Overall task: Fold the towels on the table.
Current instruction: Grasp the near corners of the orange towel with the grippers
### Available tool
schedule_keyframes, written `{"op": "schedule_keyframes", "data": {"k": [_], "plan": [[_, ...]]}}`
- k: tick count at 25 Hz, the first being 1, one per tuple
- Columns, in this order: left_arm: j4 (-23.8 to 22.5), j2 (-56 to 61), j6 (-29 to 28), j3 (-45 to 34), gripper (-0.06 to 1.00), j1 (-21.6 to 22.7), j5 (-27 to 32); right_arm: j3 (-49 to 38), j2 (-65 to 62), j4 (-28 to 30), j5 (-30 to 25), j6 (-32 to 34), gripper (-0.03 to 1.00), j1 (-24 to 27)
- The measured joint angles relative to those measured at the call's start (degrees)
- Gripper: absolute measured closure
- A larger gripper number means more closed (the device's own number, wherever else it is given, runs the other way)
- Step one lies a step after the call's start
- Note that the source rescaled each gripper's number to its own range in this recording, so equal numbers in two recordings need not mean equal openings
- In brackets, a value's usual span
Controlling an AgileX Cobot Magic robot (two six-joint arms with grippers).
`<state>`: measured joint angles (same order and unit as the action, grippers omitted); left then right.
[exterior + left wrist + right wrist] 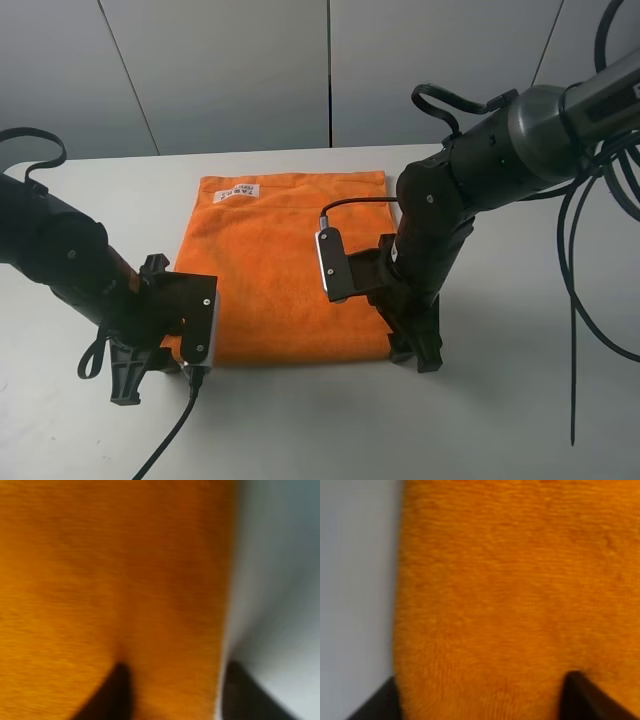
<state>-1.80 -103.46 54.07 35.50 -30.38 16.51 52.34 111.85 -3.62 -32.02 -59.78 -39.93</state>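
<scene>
The orange towel (280, 270) lies flat on the white table (300, 420), with its white label (237, 192) at the far left corner. My left gripper (140, 375) is down at the towel's near left corner. In the left wrist view its dark fingers (117, 692) stand apart, astride the towel's edge (100, 580). My right gripper (415, 350) is down at the near right corner. In the right wrist view its fingers (590, 697) are wide apart with the towel's edge (520, 580) between them. Neither corner is lifted.
Bare white tabletop surrounds the towel, also seen in the left wrist view (280, 580) and the right wrist view (355, 580). A grey wall (300, 70) stands behind the table. Black cables (590, 250) hang from the right arm.
</scene>
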Motion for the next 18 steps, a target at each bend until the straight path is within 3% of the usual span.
{"op": "schedule_keyframes", "data": {"k": [1,2,4,18], "plan": [[0.00,-0.22,0.00,0.00,0.73,0.00,-0.82,0.00,0.00,0.00,0.14,0.00,0.61,0.00],[-0.11,-0.36,0.12,0.00,0.87,0.00,-1.66,0.00,0.00,-0.13,0.38,0.00,0.83,0.00],[-0.34,-0.47,0.28,0.00,0.93,0.00,-2.46,0.00,0.00,-0.13,0.49,-0.35,0.96,0.00],[-0.57,-0.50,-0.71,0.00,0.94,0.00,-3.38,0.00,0.00,-0.21,0.35,-1.01,0.96,0.00]]}}
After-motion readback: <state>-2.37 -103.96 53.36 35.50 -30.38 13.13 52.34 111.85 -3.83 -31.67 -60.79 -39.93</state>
